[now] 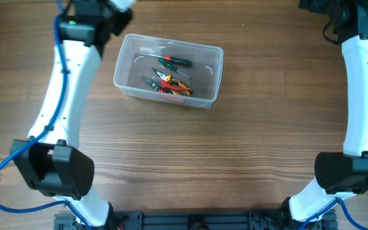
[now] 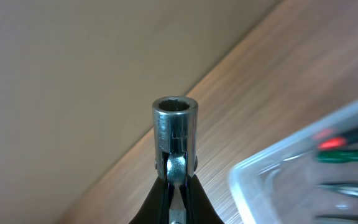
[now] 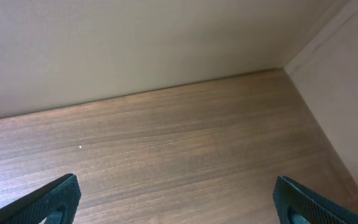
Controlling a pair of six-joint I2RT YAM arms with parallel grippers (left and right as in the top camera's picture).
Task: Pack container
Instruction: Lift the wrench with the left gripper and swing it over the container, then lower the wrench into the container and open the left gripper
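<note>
The container (image 1: 135,67) waits; socket (image 2: 174,127) not yet over it
The container sits just left of centre on the surface (image 1: 235,160); the left jaws pinch the steel socket just off its corner. Released here, it likely lands outside and rolls. The right jaws are spread wide.

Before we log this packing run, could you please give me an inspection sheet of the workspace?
Surface: wooden table.
Job's things: clear container holds screwdrivers and pliers; metal socket not yet in it.
Clutter: nothing seen.
Tools: left tool shut on the socket; right tool open, empty.
Cables: blue cable along each arm.
Surroundings: plain beige wall behind the table.
</note>
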